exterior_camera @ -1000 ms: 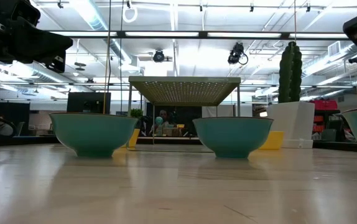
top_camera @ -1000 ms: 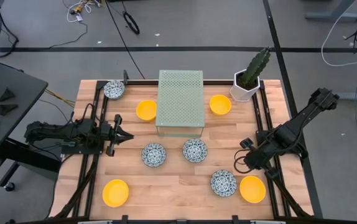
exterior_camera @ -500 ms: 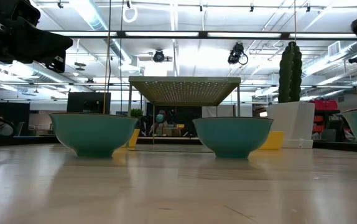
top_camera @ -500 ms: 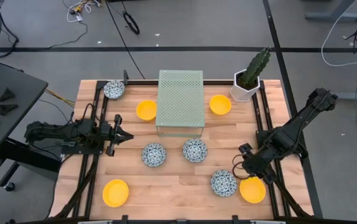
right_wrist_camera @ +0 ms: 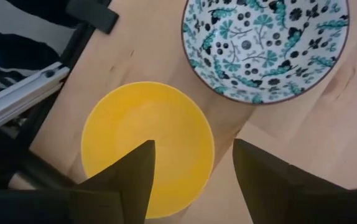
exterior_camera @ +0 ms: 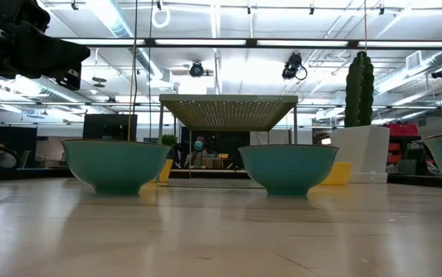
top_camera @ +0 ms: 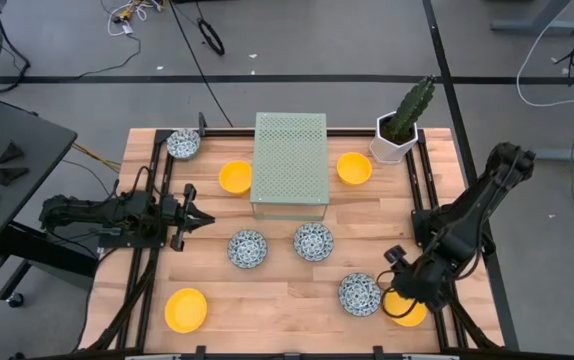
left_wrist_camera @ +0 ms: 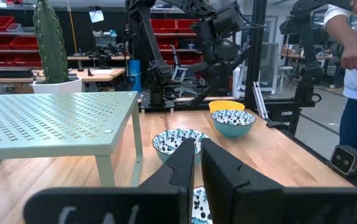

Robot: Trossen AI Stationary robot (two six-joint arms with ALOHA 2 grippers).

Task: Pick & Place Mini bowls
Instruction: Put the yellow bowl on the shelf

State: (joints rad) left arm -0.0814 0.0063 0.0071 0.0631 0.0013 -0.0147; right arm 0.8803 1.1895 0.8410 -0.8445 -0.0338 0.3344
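The right gripper point(top_camera: 397, 301) is held low over the near right corner of the wooden counter point(top_camera: 287, 300), directly above a yellow mini bowl point(right_wrist_camera: 146, 147). Its jaws are about half open, and in the right wrist view the near rim of that bowl is seen between the two dark fingers point(right_wrist_camera: 124, 174); no contact with the rim can be made out. Just beside the jaws, on the side toward the counter's middle, a blue-patterned mini bowl point(right_wrist_camera: 267, 50) is set, close to the yellow one.

The left gripper point(top_camera: 199, 219) is parked at the left side of the counter, pointing toward the centre, with its jaws pressed together. Ahead of those jaws, two more patterned mini bowls point(top_camera: 248, 248) point(top_camera: 313, 241) are placed side by side in the middle of the counter. A pale green perforated stand point(top_camera: 289, 165) is placed beyond them, flanked by a yellow mini bowl point(top_camera: 235, 177) on one side and another point(top_camera: 354, 168) on the other.

A fourth patterned mini bowl point(top_camera: 183, 144) is seen at the far left corner, and a fourth yellow mini bowl point(top_camera: 186, 309) at the near left corner. A cactus in a white pot point(top_camera: 401, 125) is placed at the far right corner. A person point(left_wrist_camera: 356, 68) is visible beyond the counter in the left wrist view.
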